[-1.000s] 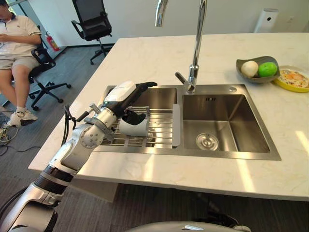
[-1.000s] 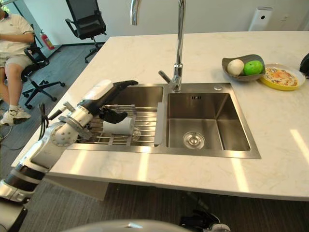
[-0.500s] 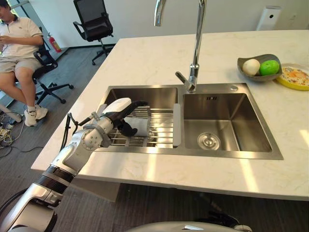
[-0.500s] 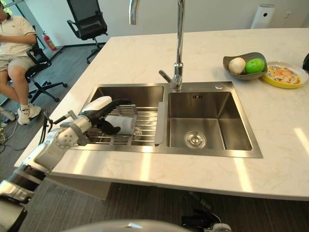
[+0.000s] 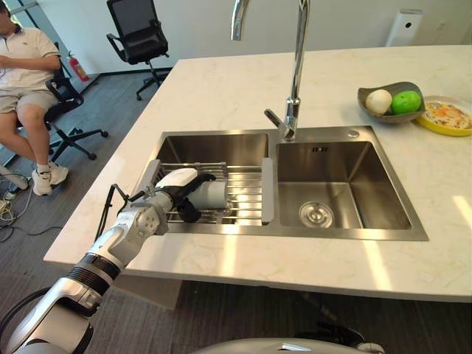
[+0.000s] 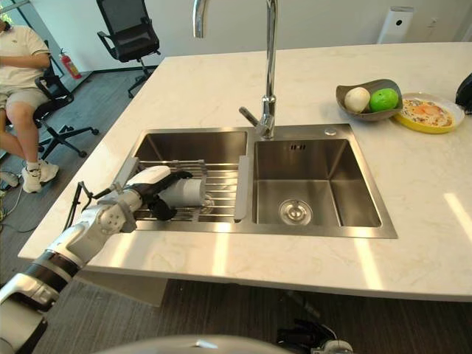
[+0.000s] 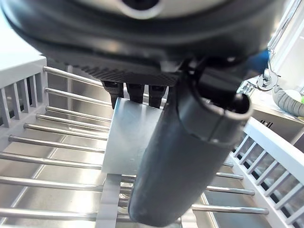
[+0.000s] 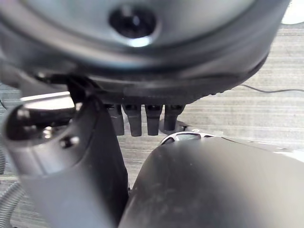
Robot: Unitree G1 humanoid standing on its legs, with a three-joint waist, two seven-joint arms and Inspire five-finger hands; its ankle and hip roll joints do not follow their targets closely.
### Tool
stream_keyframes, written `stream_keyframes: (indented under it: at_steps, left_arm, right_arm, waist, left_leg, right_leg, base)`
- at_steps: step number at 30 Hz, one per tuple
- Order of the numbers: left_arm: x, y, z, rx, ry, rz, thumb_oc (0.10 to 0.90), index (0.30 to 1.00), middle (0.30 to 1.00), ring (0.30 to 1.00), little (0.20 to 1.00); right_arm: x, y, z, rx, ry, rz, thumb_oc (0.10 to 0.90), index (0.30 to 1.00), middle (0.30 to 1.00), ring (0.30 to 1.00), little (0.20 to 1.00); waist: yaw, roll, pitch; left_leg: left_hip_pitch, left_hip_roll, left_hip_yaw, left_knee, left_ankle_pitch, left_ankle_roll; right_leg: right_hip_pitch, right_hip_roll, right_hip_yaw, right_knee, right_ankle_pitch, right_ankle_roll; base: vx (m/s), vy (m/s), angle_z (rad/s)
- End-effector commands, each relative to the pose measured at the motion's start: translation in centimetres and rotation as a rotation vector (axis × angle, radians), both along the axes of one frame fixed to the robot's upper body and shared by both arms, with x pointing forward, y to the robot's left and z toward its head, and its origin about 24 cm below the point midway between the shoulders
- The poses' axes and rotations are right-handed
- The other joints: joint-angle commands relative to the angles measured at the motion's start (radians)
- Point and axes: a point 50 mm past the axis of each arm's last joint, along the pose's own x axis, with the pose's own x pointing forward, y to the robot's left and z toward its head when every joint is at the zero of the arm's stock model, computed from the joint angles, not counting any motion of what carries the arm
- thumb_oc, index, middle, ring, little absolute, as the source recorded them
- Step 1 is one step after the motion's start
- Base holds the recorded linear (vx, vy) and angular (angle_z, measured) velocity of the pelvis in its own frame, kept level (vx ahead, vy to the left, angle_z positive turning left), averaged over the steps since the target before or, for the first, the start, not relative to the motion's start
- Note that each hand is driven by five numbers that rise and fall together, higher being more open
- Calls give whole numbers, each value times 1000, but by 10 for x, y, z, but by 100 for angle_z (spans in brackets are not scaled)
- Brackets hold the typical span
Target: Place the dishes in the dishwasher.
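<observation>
The left hand (image 5: 179, 193) is reaching in over the near rim of the left sink basin (image 5: 214, 145) and moving toward a white cup (image 5: 210, 194) that is lying on its side on the wire rack (image 5: 243, 198) spanning that basin. Seen from the head, the fingers are draping over the top of the cup while the thumb is coming in along its near side; in the left wrist view the cup (image 7: 130, 137) is sitting directly ahead of the palm, the fingertips (image 7: 128, 91) touching its far upper edge and the thumb (image 7: 183, 161) lying across its front, so the hand is judged to be around the cup, though how firmly it is gripping, if at all, cannot be told. The relation that matters: the cup lies straight beyond the palm, its long axis running along the line of the hand toward the divider and the right basin, flat on the bars rather than upright, so any lift will probably have to carry it out sideways. The left arm is plainly the nearer one. The right hand (image 8: 71, 156) is hanging low over the floor, fingers relaxed and holding nothing. No dishwasher is visible, so the cup is not yet placed.
</observation>
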Motion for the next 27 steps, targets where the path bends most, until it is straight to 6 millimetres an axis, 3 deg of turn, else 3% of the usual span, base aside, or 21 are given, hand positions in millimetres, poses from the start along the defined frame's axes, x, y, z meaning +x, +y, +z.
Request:
stream_keyframes:
  at_steps: [1,5,13,14,15,21,27]
  left_arm:
    - [37,2,79,55,-327,9,800,900,900,900,900]
    - [38,-4,79,105,-341,-32,800,900,900,900,900]
    - [42,-5,57,167,-278,-17,800,900,900,900,900]
    - [43,-6,53,176,-261,-13,626,639,639,639,639]
    - [43,-6,51,185,-253,-14,400,300,300,300,300]
    - [45,-8,38,231,-184,-15,400,300,300,300,300]
    - [44,-13,42,213,-225,-47,400,300,300,300,300]
  right_arm:
    - [-36,14,-9,21,157,96,800,900,900,900,900]
    - [-38,12,-8,7,155,86,800,900,900,900,900]
    - [-36,9,-8,-13,150,77,800,900,900,900,900]
    - [-36,8,-8,-15,149,76,800,900,900,900,900]
    - [-36,7,-7,-18,149,75,800,900,900,900,900]
    - [-35,5,-7,-25,154,73,800,900,900,900,900]
    - [-37,5,-7,-29,155,69,800,900,900,900,900]
  waist:
    - [-30,-88,9]
    - [-34,-88,12]
    - [-44,-89,17]
    - [-46,-89,18]
    - [-47,-89,19]
    - [-51,-87,22]
    - [-54,-86,25]
  left_leg:
    - [-18,-35,-24,2,-22,-18]
    - [-19,-35,-20,2,-23,-18]
    - [-19,-33,-9,2,-27,-16]
    - [-20,-33,-7,2,-27,-16]
    - [-20,-33,-6,2,-27,-15]
    - [-20,-32,2,2,-28,-14]
    - [-20,-31,4,2,-27,-15]
  right_leg:
    - [95,-55,-3,19,-126,94]
    - [92,-54,-1,19,-124,94]
    - [83,-54,15,19,-121,96]
    - [82,-54,15,19,-120,96]
    - [80,-53,17,19,-120,96]
    - [75,-54,25,19,-117,98]
    - [75,-54,28,19,-117,98]
  base:
    - [0,0,0]
    - [0,0,0]
    - [0,0,0]
    - [0,0,0]
    - [0,0,0]
    - [-7,1,-5]
    - [-13,2,-5]
